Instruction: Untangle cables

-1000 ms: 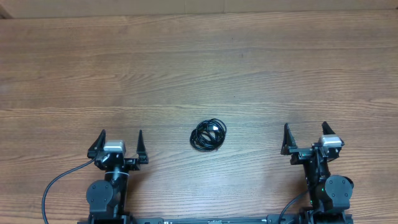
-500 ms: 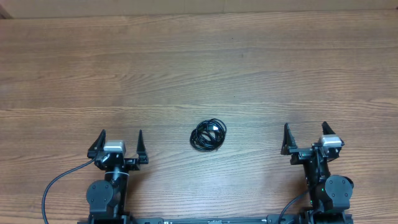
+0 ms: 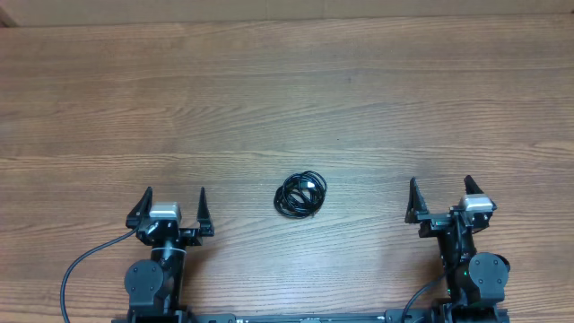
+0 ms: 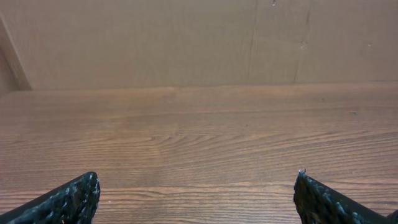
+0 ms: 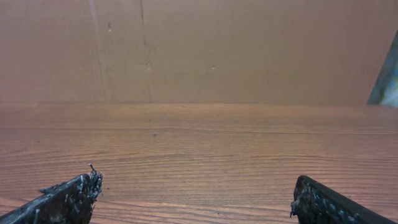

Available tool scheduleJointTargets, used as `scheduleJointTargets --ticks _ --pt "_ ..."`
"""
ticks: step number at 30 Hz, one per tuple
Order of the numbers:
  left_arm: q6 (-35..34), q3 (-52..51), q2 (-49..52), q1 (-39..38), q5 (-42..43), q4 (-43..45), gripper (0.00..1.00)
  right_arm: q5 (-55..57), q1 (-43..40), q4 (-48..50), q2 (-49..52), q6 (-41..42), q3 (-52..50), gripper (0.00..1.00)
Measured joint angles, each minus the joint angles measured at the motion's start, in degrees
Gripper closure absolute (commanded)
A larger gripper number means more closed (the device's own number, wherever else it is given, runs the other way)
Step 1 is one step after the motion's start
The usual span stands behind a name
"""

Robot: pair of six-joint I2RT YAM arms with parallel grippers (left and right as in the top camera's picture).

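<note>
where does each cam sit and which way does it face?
Overhead: above the table, looking straight down; cables between left gripper and right gripper, both open.
Left wrist: low, facing forward across the wood to the wall; own fingertips at bottom corners.
Right wrist: same outlook, own fingertips at bottom corners.
Shared: both wrist views show table and wall, no cables.

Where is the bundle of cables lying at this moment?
In the overhead view, the cables lie coiled on the table, between the left gripper and the right gripper, touching neither.
</note>
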Motion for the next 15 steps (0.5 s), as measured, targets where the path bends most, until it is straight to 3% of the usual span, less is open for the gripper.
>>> scheduleJointTargets --ticks 15 --pt "0.0 0.0 0.0 0.0 0.0 0.0 0.0 0.0 0.0 0.0 0.0 0.0 0.0 0.0"
